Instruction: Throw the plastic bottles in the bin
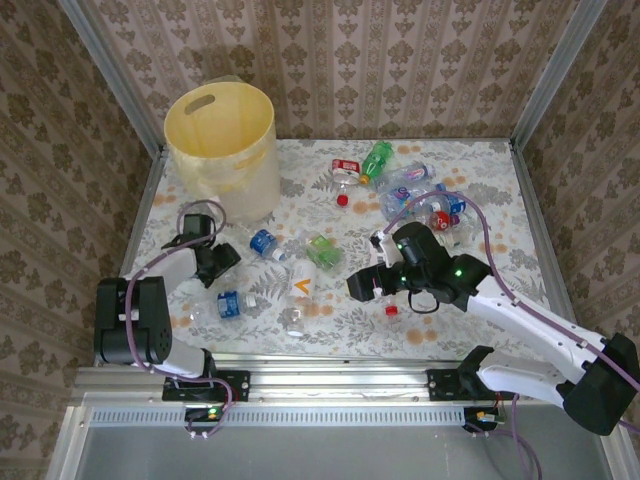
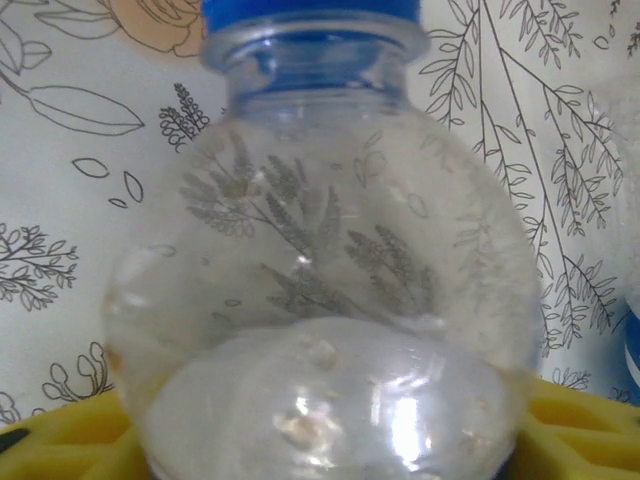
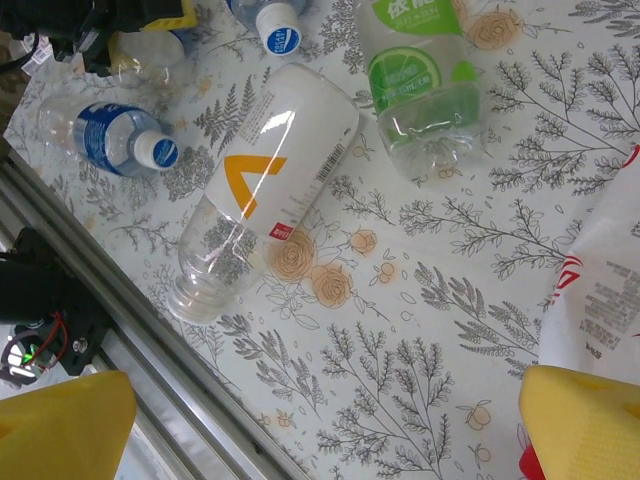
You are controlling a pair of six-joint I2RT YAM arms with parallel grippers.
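A small clear bottle [image 2: 320, 300] with a blue cap lies on the flowered cloth between the yellow fingers [image 2: 60, 440] of my left gripper [image 2: 320, 445]. The fingers are closing on its sides, but the gripper is not yet shut on it. From above, my left gripper [image 1: 218, 262] is low at the table's left, in front of the pale yellow bin [image 1: 220, 145]. My right gripper [image 3: 320, 430] hangs open over bare cloth near the front edge, with nothing between its fingers. Just beyond it lie a white-labelled bottle [image 3: 265, 190] and a green-labelled bottle [image 3: 420, 90].
More bottles are heaped at the back right [image 1: 420, 195]. A blue-labelled bottle [image 1: 228, 303] lies by the left arm and another [image 1: 262, 242] near the bin. A metal rail [image 3: 120, 300] runs along the table's front edge, and patterned walls enclose the table.
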